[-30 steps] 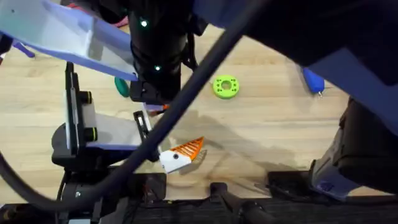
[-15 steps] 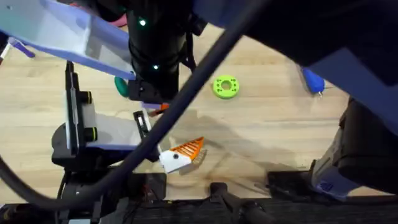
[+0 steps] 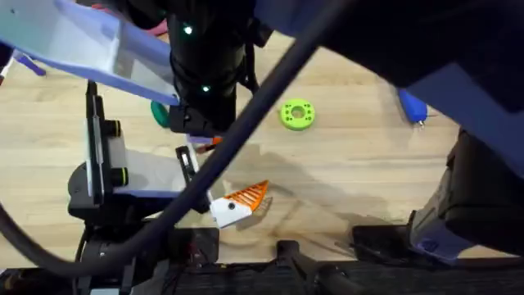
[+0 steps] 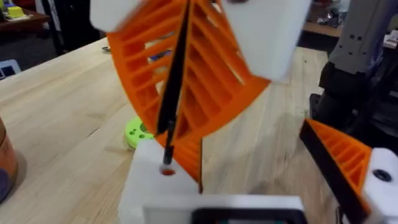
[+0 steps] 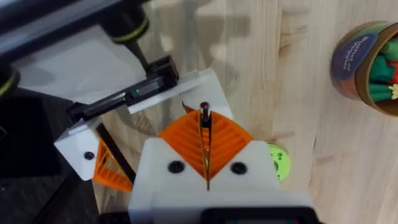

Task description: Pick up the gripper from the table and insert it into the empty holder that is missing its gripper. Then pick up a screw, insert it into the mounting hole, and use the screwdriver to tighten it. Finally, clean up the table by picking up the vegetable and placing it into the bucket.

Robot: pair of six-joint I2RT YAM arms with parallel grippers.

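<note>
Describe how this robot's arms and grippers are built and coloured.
The right gripper has white angular finger bases with dark round holes and orange ribbed triangular tips. The left gripper has the same orange ribbed pads on white bases. Overhead, a black arm carries green indicator lights, with a thick dark cable crossing in front.

Black arm with two green status lights and thick black cable crossing it; right pincer has white finger bases with dark screw holes and orange ribbed pads.
</note>
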